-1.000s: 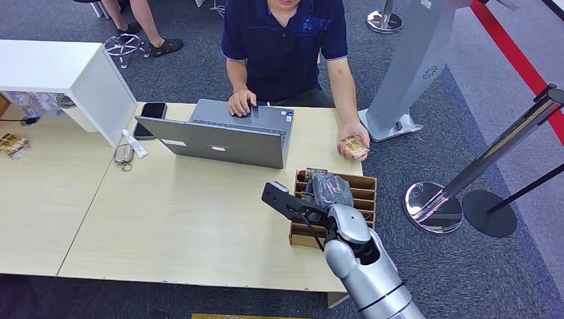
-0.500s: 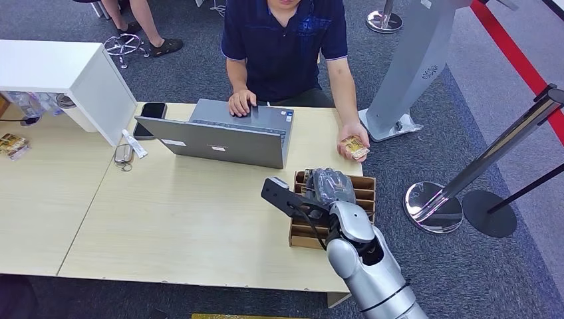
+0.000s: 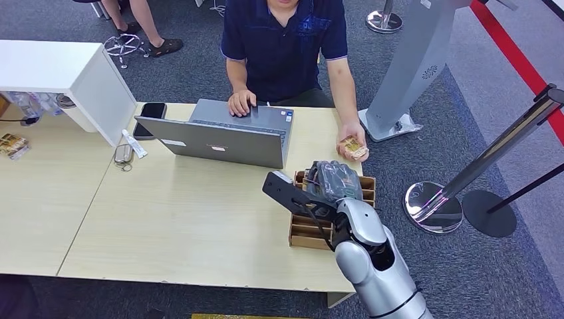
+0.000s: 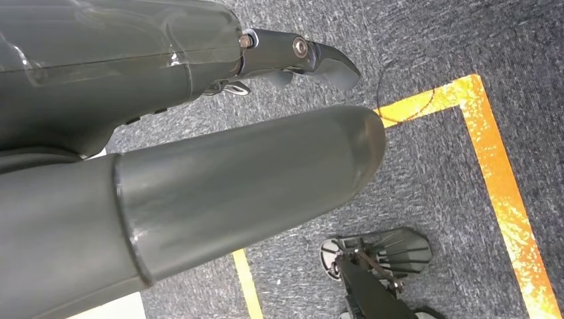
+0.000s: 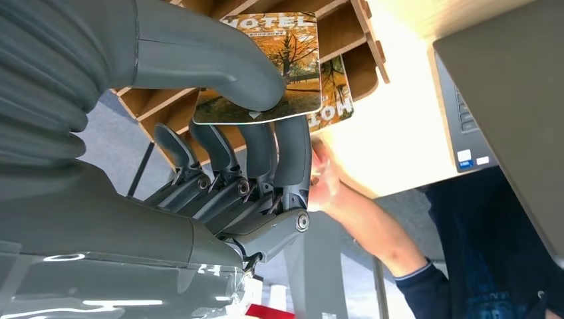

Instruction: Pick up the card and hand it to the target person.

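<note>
Already pinching card [image 5: 266, 63] between thumb and fingers of right hand [image 3: 332, 181], just above wooden rack [image 3: 362, 193] at 4 o'clock on table [image 3: 166, 219]. Looks thin, light, stiff, glossy, so probably slippery; best held flat-face to flat-face near one edge, leaving far edge free for person's hand [image 3: 351, 146] to take. Likely to slide or flex if squeezed on edges. Second card [image 5: 338, 93] of same print lying in a rack slot just beyond held one, so two cards counted in right wrist view; something card-like also in person's hand at 2 o'clock of rack, too small to confirm. Left hand [image 4: 199, 166] hanging over carpet floor, fingers apart, holding nothing. One laptop [image 3: 219, 136] at 12 o'clock, one phone [image 3: 149, 116] at 10 o'clock, one rack, one seated person [image 3: 286, 46] behind table at 12. Handover not yet done; hand near target's hand, apart.
</note>
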You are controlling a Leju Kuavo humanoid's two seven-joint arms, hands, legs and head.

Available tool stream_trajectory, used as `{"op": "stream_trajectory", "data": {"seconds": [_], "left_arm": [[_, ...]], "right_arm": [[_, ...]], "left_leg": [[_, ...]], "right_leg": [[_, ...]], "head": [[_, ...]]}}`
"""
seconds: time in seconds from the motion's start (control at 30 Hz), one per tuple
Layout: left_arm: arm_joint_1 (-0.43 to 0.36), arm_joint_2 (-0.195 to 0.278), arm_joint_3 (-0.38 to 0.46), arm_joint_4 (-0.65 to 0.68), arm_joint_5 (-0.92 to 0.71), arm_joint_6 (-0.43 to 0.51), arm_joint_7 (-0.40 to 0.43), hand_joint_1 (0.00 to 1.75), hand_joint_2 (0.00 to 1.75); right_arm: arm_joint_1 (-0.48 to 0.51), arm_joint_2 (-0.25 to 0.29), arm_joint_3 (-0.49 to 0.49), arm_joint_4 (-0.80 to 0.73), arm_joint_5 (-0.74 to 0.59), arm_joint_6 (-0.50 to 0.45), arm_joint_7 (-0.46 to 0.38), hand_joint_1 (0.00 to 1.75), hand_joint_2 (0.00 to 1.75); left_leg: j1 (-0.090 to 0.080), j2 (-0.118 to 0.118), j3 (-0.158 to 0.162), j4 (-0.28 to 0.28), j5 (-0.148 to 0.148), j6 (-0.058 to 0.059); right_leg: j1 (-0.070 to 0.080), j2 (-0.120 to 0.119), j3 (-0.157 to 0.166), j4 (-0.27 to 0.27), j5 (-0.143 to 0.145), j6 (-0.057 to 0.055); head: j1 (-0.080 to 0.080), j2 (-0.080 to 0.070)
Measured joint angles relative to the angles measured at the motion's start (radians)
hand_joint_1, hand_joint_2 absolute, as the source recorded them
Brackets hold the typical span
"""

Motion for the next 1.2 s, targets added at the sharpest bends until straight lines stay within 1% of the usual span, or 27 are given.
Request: {"op": "stream_trajectory", "data": {"seconds": [0.2, 0.3, 0.57, 0.63, 0.77, 0.87, 1.0, 1.2], "left_arm": [[0.0, 0.0, 0.003, 0.0, 0.0, 0.0, 0.007, 0.0, 0.0], [0.0, 0.0, 0.003, 0.001, 0.0, 0.0, 0.009, 0.0, 0.0], [0.0, 0.0, 0.003, 0.001, -0.008, -0.001, 0.01, 0.0, 0.0], [0.0, 0.0, 0.003, 0.002, -0.016, -0.004, 0.01, 0.0, 0.0], [0.0, -0.001, 0.002, 0.002, -0.039, -0.018, 0.01, 0.0, 0.0], [0.0, -0.003, 0.002, 0.002, -0.054, -0.022, 0.009, 0.0, 0.0], [0.0, -0.006, 0.002, 0.002, -0.071, -0.027, 0.007, 0.0, 0.0], [0.0, -0.01, 0.002, 0.002, -0.081, -0.029, 0.006, 0.0, 0.0]], "right_arm": [[0.001, -0.012, -0.011, -0.044, -0.005, -0.011, 0.006, 1.48, 1.75], [0.001, -0.019, -0.02, -0.066, -0.005, -0.011, 0.011, 1.45, 1.75], [-0.01, -0.035, -0.043, -0.09, -0.003, -0.011, 0.028, 1.42, 1.75], [-0.029, -0.044, -0.061, -0.09, 0.005, -0.011, 0.033, 1.42, 1.75], [-0.092, -0.071, -0.109, -0.083, 0.033, -0.025, 0.028, 1.54, 1.75], [-0.14, -0.092, -0.152, -0.052, 0.055, -0.048, 0.01, 1.59, 1.75], [-0.183, -0.116, -0.208, 0.012, 0.079, -0.085, -0.017, 1.51, 1.75], [-0.219, -0.14, -0.272, 0.089, 0.092, -0.099, -0.03, 1.5, 1.75]], "left_leg": [[0.0, 0.0, 0.0, 0.0, 0.0, 0.0], [0.0, 0.0, 0.0, 0.0, 0.0, 0.0], [0.0, 0.0, 0.0, 0.0, 0.0, 0.0], [0.0, 0.0, 0.0, 0.0, 0.0, 0.0], [0.0, 0.0, 0.0, 0.0, 0.0, 0.0], [0.0, 0.0, 0.0, 0.001, 0.0, 0.0], [0.0, 0.0, 0.0, 0.001, 0.0, 0.0], [0.0, 0.0, 0.0, 0.001, 0.0, 0.0]], "right_leg": [[0.0, 0.0, 0.0, 0.0, 0.0, 0.0], [0.0, 0.0, 0.0, 0.0, 0.0, 0.0], [0.0, 0.0, 0.0, 0.0, 0.0, 0.0], [0.0, 0.0, 0.0, 0.0, 0.0, 0.0], [0.0, 0.0, 0.0, 0.0, 0.0, 0.0], [0.0, 0.0, 0.0, 0.0, 0.0, 0.0], [0.0, 0.0, 0.0, 0.0, 0.0, 0.0], [0.0, 0.0, 0.0, 0.0, 0.0, 0.0]], "head": [[0.0, 0.0], [0.0, 0.0], [0.0, 0.0], [0.0, 0.0], [0.0, 0.0], [0.0, 0.0], [0.0, 0.0], [0.0, 0.0]]}}
